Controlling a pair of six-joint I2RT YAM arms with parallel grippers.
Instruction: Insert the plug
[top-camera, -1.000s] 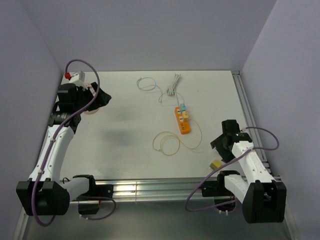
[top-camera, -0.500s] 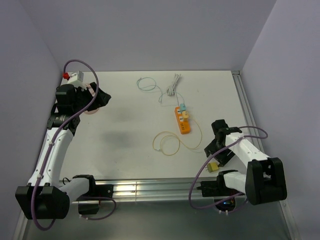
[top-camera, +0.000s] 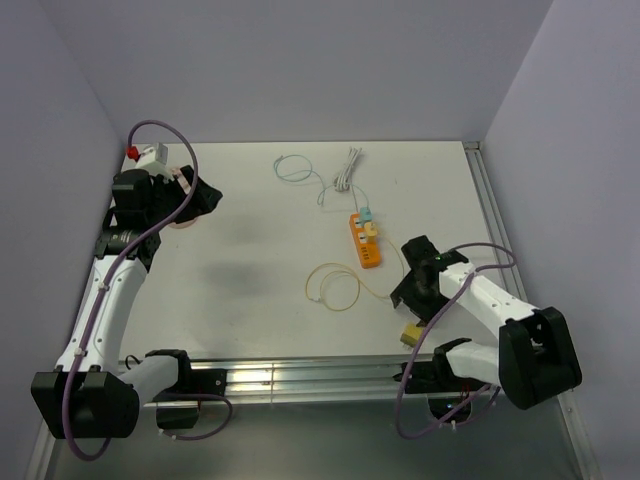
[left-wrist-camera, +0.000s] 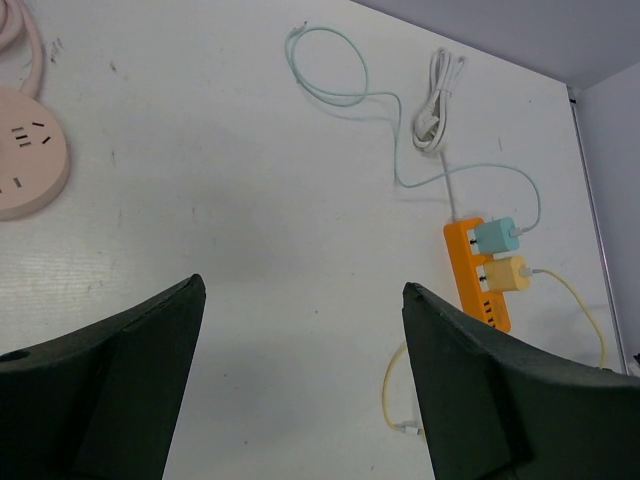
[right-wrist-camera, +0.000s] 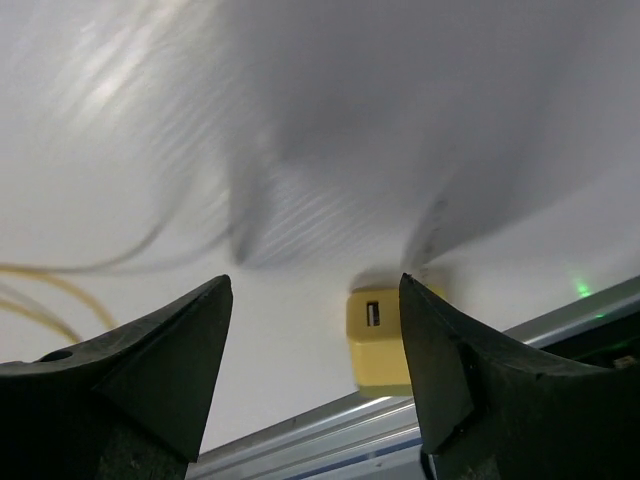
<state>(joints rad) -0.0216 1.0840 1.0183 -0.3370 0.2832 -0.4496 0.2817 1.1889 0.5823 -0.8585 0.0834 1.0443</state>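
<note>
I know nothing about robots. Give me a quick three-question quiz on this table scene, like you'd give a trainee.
1. True or false: a teal plug and a yellow plug both sit in the orange power strip.
2. The loose plug lying on the table beyond the right fingers is: A yellow, B red, C black.
3. Fill in: between the left fingers there is ____.
Key: 1 true; 2 A; 3 nothing.
</note>
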